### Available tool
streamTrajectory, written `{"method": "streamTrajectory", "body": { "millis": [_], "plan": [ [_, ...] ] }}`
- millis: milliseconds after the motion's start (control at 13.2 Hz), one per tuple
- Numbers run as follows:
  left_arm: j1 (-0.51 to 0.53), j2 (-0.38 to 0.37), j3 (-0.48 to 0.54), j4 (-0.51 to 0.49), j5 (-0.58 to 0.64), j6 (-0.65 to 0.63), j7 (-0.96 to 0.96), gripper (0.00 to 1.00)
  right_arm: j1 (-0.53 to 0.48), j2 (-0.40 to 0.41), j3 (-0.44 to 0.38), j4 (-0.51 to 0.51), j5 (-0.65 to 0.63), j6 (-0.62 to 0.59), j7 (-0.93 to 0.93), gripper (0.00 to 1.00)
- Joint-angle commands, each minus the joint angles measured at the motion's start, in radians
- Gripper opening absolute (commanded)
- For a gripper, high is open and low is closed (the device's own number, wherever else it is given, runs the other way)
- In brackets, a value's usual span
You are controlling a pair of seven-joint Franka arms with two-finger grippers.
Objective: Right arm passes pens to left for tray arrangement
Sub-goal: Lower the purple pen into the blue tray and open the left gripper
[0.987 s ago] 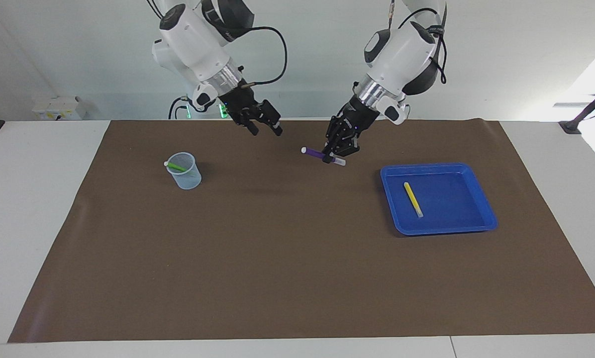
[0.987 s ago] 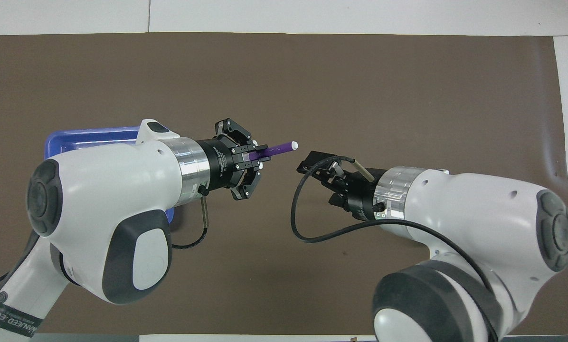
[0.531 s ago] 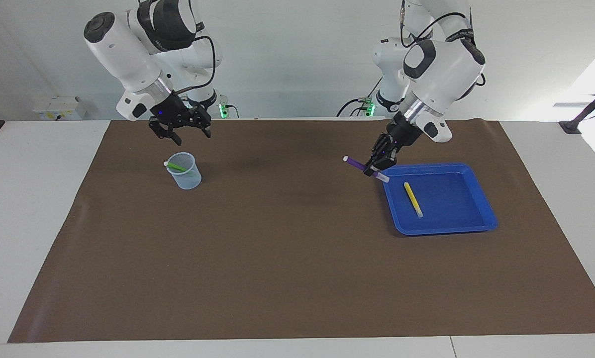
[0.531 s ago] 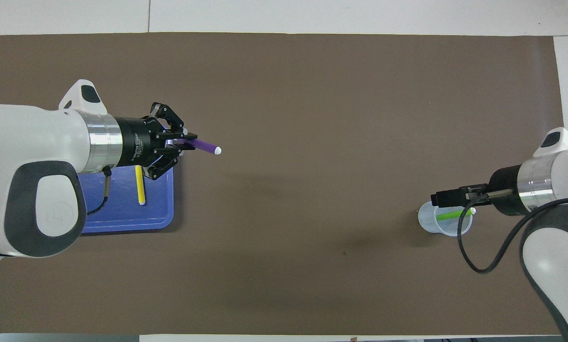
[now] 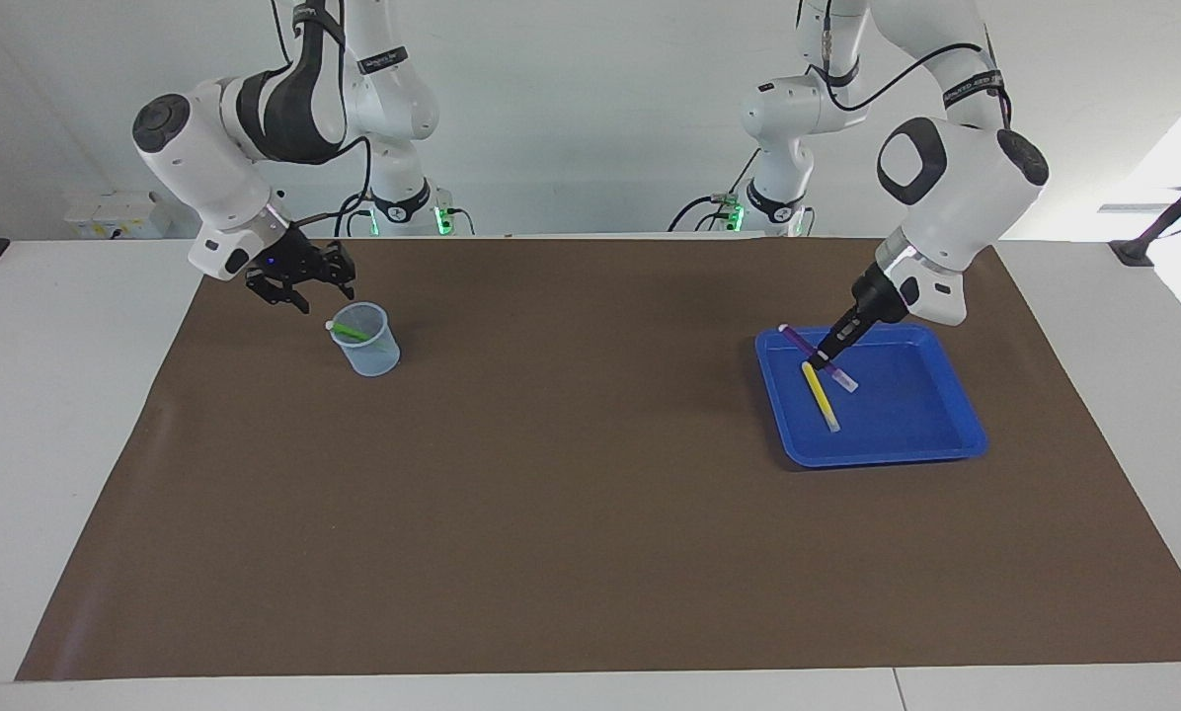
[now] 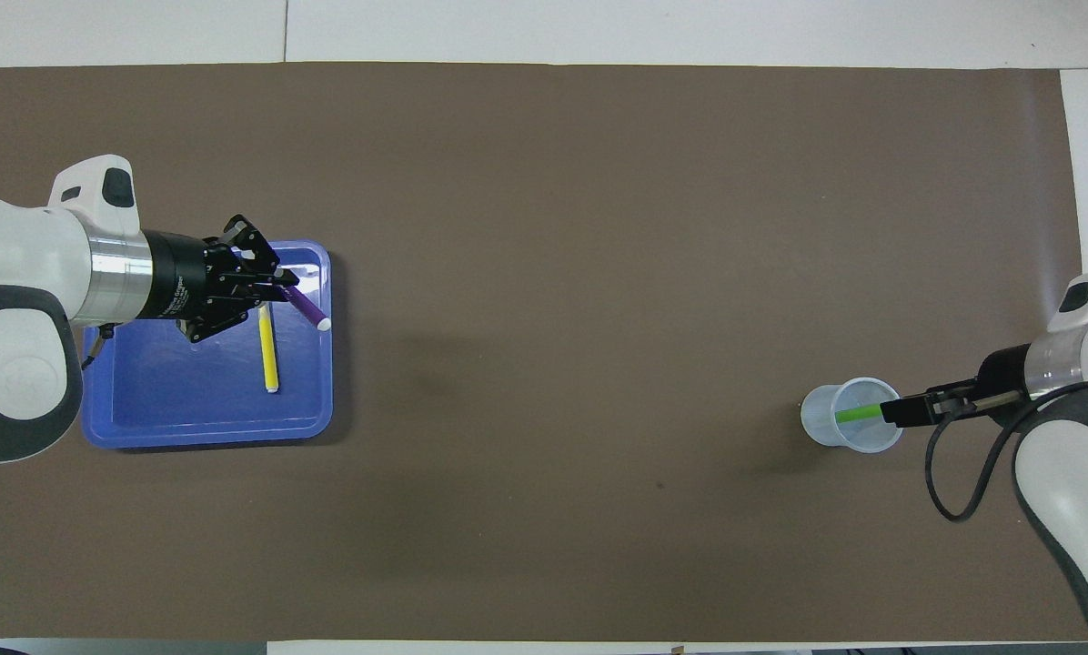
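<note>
A brown mat covers your white desk [image 5: 67, 415], with the blue tray [image 5: 946, 449] toward the left arm's end and a translucent cup [image 5: 365, 341] toward the right arm's end. Your left gripper [image 5: 827, 357] is clamped on the purple pen [image 5: 798, 341], held slanted well above the tray, one end over the rim toward mid-desk; it does not touch the floor. The yellow pen [image 5: 820, 395] lies flat in the tray below. The green pen [image 5: 354, 332] leans in the cup. Your right gripper [image 5: 299, 289] hangs just above and beside the cup; its fingers appear parted around nothing, though this is not certain.

Handling judgement: these pens are light, rigid and smooth-barrelled, likely to roll or pivot. Take the green one mid-barrel on the exposed upper part.

Against the earlier frames: a second ago both grippers stood close together at mid-desk; the left has since carried the purple pen to the tray, and the right has gone back to the cup
</note>
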State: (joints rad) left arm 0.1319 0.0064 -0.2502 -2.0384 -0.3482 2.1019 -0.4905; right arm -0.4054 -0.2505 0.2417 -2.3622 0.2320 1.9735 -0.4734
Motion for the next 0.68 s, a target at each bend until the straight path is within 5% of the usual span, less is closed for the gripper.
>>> {"method": "streamTrajectory", "body": {
  "millis": [0, 304, 607],
  "plan": [
    [0.060, 0.065, -0.008, 0.003, 0.110, 0.007, 0.217, 0.00, -0.029, 0.036, 0.016, -0.017, -0.014, 0.057, -0.019, 0.69],
    [0.075, 0.168, -0.004, 0.010, 0.345, 0.070, 0.387, 0.00, -0.029, 0.050, 0.016, -0.019, -0.014, 0.076, 0.012, 0.66],
    [0.077, 0.228, -0.004, 0.010, 0.448, 0.107, 0.418, 0.00, -0.027, 0.071, 0.018, -0.016, -0.014, 0.100, 0.030, 0.62]
  ]
}}
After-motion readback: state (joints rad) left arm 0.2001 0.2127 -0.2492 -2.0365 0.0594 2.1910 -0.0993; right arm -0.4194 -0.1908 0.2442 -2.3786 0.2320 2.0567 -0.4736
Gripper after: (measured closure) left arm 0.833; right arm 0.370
